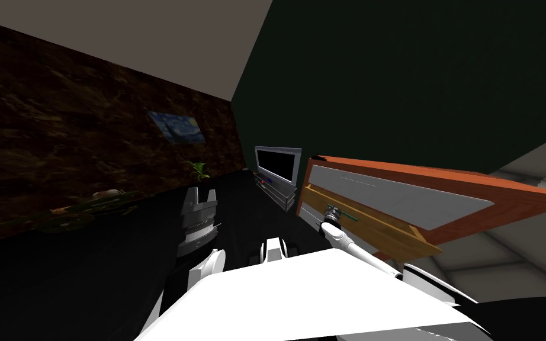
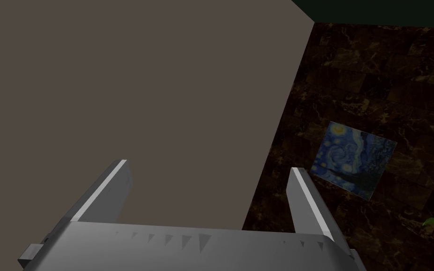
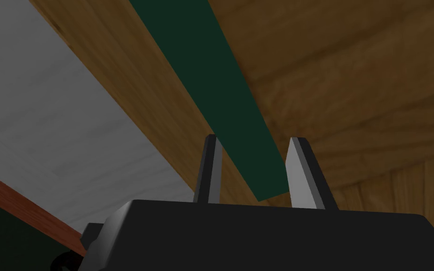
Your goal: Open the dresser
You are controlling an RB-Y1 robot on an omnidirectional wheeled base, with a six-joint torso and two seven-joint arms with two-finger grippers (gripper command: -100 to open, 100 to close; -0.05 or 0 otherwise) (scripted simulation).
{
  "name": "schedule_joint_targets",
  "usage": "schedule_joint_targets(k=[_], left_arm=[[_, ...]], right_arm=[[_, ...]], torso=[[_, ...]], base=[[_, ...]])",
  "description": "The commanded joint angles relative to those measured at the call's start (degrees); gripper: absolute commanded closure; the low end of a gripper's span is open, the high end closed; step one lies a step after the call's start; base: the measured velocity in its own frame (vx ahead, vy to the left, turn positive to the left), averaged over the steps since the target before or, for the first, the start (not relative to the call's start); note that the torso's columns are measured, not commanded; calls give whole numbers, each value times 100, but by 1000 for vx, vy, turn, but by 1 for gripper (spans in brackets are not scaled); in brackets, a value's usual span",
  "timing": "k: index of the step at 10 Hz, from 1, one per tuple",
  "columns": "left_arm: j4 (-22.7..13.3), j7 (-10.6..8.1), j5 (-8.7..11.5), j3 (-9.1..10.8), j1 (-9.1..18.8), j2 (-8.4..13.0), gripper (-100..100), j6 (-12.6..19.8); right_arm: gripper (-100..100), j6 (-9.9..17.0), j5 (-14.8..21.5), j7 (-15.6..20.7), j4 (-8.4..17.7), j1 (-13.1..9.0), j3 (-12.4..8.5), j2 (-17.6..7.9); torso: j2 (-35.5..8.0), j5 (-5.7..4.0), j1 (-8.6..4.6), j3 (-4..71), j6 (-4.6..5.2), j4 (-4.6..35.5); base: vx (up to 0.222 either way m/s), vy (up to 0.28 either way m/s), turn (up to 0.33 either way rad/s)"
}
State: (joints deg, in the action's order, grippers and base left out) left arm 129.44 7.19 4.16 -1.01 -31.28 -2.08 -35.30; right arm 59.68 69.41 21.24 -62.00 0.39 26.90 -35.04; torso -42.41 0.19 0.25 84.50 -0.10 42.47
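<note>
Right gripper (image 3: 253,138) is clamped on the dark green handle bar (image 3: 204,70) near its end, on the dresser's (image 1: 479,188) part-open wooden drawer (image 1: 384,231) by the dark wall (image 1: 414,71); it looks stiff and heavyish, so gripping mid-bar probably pulls straighter, while left gripper (image 2: 210,165) sits spread and idle.

The dresser (image 1: 396,198) was cut off on its right by the head view's edge, its green handle (image 3: 211,94) ran out of the right wrist view beyond the fingers (image 3: 301,174), and small things (image 1: 105,194) by the left wall were too dim to name.
</note>
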Motion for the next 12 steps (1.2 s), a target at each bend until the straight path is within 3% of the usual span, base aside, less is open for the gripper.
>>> schedule_joint_targets(k=[1,3,4,7,11,12], left_arm=[[0,0,0,0,0,0,0,0],[0,0,0,0,2,0,0,0],[0,0,0,-1,3,-1,0,1],[0,0,0,0,2,1,0,0],[0,0,0,0,2,0,0,0],[0,0,0,0,2,1,0,0]], right_arm=[[100,-37,33,-102,-149,179,14,-135],[100,-68,23,-85,-279,181,20,-177],[-100,-235,-130,9,-165,75,-89,-299],[-100,-505,-369,177,-118,-88,-252,-498],[-100,-954,-766,457,-39,-360,-523,-829],[-100,-901,-722,424,-27,-294,-450,-727]], torso=[[-1,3,7,2,6,-3],[-24,-12,-5,-16,-8,1],[-29,-9,12,-19,-9,3],[34,-21,-42,21,7,-22],[-30,26,27,-13,11,15],[-36,42,36,-16,13,26]], base=[[36,64,-53],[-87,114,-37],[-96,106,-3],[-49,49,10],[-60,59,9],[-20,19,6]])
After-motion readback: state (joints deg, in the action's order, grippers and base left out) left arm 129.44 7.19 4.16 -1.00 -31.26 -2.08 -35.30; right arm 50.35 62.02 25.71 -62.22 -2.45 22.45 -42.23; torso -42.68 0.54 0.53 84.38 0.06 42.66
